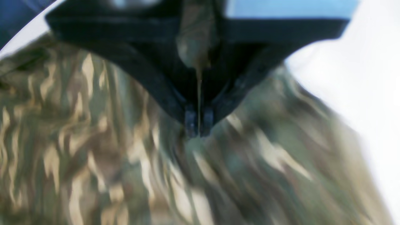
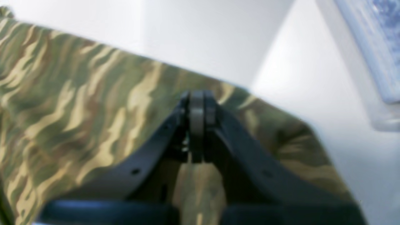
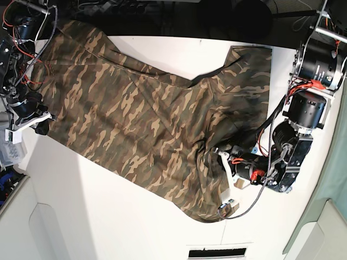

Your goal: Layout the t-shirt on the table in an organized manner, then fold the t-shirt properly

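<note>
The camouflage t-shirt (image 3: 146, 119) lies spread in a diagonal band across the white table (image 3: 108, 216), from the far left corner to the near right. My left gripper (image 3: 218, 153) sits at the shirt's near-right part. In the left wrist view its fingers (image 1: 190, 120) are shut with a thin fold of the t-shirt (image 1: 93, 140) pinched between them. My right gripper (image 3: 41, 127) is at the shirt's left edge. In the right wrist view it (image 2: 197, 103) is shut on the t-shirt (image 2: 78, 93), with fabric running up between the fingers. Both wrist views are blurred.
The table's dark far edge (image 3: 162, 24) runs behind the shirt. A white slotted panel (image 3: 217, 252) sits at the near edge. Pale bins (image 3: 32, 227) stand at the lower left. The arm's motors and cables (image 3: 309, 108) crowd the right side.
</note>
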Available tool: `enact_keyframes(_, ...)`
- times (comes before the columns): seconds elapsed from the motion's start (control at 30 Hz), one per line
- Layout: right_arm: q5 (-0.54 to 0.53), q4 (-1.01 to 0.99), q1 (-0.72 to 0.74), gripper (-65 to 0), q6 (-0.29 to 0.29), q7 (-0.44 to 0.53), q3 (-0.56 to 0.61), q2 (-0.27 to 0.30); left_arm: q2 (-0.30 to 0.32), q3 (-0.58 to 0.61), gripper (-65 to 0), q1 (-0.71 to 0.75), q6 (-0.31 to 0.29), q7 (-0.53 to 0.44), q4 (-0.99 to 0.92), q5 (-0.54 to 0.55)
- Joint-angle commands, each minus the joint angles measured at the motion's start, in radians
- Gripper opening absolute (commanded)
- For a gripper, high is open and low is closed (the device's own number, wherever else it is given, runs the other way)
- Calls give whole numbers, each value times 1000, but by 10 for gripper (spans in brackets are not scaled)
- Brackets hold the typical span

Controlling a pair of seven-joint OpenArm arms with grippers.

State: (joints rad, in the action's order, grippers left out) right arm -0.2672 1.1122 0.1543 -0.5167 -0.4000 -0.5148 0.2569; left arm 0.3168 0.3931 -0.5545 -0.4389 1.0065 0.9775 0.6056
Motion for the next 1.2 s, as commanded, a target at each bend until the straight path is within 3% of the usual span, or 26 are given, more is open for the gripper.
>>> enact_keyframes(0.0, -2, -1, 29, -650, -7, 32, -1, 23, 16, -5, -633, -11, -24, -6, 28, 37)
enact_keyframes(0.1, 15, -52, 33, -650, -7, 34, 2, 31, 40, -5, -633, 48, -65, -10, 35, 126)
enact_keyframes(0.2, 16, -85, 31, -650, -9, 34, 2, 30, 49, -5, -632, 111, -80, -49, 29, 137)
enact_keyframes(0.4, -8, -89, 27, -650, -40, -17, 8, 37, 48, -5, -632, 170, -76, -158, -45, 7)
enact_keyframes(0.57, -127, -48, -66, -650, -42, -61, 12, 62, 39, -5, -632, 154, 8, -278, -78, -122)
enact_keyframes(0.67, -176, 19, -150, -650, -42, -61, 12, 60, 3, -5, -632, 111, 13, -290, -111, -181)
enact_keyframes(0.83, -290, 164, -282, -650, -57, -114, 12, 21, -78, -5, -632, 49, 13, -299, -190, -185)
enact_keyframes(1.03, -298, 353, -383, -650, -56, -132, 12, -65, -175, -5, -632, 31, 13, -301, -213, -223)
enact_keyframes(1.17, -298, 465, -396, -650, -56, -132, 12, -83, -206, -5, -632, -9, 16, -281, -209, -221)
